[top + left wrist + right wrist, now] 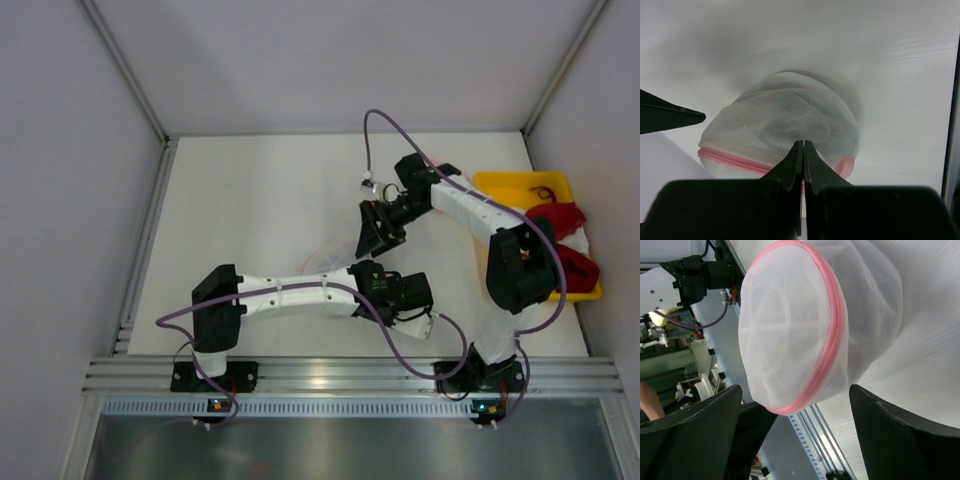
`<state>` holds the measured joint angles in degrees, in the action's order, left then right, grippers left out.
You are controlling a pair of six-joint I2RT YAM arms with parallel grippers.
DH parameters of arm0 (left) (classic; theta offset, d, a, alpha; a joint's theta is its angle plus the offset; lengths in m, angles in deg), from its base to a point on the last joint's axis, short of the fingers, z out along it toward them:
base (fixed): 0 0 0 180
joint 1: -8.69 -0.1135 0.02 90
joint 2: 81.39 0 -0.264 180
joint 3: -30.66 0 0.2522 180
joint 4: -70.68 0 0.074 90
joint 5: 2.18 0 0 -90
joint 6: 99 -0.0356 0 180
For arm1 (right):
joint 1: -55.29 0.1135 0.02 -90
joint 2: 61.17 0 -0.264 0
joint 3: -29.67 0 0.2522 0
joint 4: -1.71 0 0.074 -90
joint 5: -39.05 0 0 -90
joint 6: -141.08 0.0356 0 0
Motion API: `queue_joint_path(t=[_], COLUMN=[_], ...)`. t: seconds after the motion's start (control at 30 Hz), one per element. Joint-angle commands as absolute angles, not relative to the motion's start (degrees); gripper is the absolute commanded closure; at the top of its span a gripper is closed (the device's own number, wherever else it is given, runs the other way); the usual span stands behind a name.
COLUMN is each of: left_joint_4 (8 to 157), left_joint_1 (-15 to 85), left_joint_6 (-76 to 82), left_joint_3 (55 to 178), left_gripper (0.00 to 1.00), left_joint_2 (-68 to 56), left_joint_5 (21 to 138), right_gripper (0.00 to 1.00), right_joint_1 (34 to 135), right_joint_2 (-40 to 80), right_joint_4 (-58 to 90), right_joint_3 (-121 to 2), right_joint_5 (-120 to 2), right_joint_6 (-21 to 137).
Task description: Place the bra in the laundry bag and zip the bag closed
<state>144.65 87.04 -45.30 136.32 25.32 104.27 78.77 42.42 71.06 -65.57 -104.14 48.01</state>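
1. Between the spread fingers of the right gripper (795,390), found the laundry bag (790,330), puffed into a dome and touching neither finger. Judged it very light, soft and collapsible: thin mesh with no stiffness, likely to sag or fold wherever let go.
2. Saw the right gripper wide open, one finger to each side of the bag's lower rim, holding nothing.
3. Saw the left gripper (803,145) clamped tight, tips meeting right on the bag's near rim. Took that for a pinch on the laundry bag.
4. Reckoned the pink zip trim (832,315) the best place to take hold: a firmer corded band, less apt to bunch or slip between pads than bare mesh. Noted it just above the gap of the right gripper, and straight across in front of the left gripper's tips.
5. Could not make out the bra. Saw only greyish folds behind the mesh ahead of the left gripper, too vague to call. Did not spot it among the red garments (565,220) in the yellow tray (520,178), well apart beyond the right gripper. Expected it limp and light, with wings prone to snagging at the opening.
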Motion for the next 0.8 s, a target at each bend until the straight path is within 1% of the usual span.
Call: queue_joint_path(t=[0.0,0.03,0.13,0.2,0.27,0.3,0.33,0.4,0.5,0.53,0.67,0.77], left_joint_4=[145.35,145.44,145.35,145.26,145.18,144.92,144.91,144.65,144.39,144.39,144.12,144.21], left_joint_1=[86.39,86.39,86.3,86.12,85.77,85.6,85.51,85.33,85.24,85.24,85.24,85.24], left_joint_6=[-45.13,-45.13,-45.04,-44.77,-44.69,-44.6,-44.6,-44.77,-45.04,-45.12,-45.04,-44.86], left_joint_3=[139.42,139.43,139.78,140.22,140.48,140.74,140.92,141.18,141.36,141.45,141.63,141.54], left_gripper=[1.0,1.0,1.0,1.0,1.0,1.0,1.0,1.0,1.0,1.0,1.0,1.0], left_joint_2=[25.83,26.01,26.18,26.45,26.62,26.89,27.06,27.5,27.77,27.94,28.29,28.21], left_joint_5=[105.13,105.13,105.57,105.66,105.66,105.66,105.66,105.57,105.31,105.31,105.22,104.87], right_gripper=[0.09,0.07,0.07,0.09,0.14,0.16,0.21,0.26,0.32,0.39,0.47,0.64], right_joint_1=[78.4,78.31,77.0,76.03,75.85,75.94,76.03,76.29,76.73,76.99,79.1,81.03], right_joint_2=[37.71,37.45,36.74,35.69,35.07,34.9,34.81,34.89,35.77,36.21,38.14,39.81], right_joint_4=[70.84,70.67,70.4,69.53,66.54,65.14,63.04,61.62,60.03,60.29,60.2,60.47], right_joint_3=[-64.16,-64.08,-63.46,-60.92,-56.72,-55.47,-54.42,-53.18,-53.26,-53.87,-55.19,-56.25], right_joint_5=[-99.83,-99.21,-99.02,-101.99,-104.99,-108.13,-109.56,-111.41,-113.17,-113.26,-113.53,-113.61], right_joint_6=[46.08,46.25,48.17,49.32,52.81,53.89,54.85,56.35,58.11,58.12,58.03,57.41])
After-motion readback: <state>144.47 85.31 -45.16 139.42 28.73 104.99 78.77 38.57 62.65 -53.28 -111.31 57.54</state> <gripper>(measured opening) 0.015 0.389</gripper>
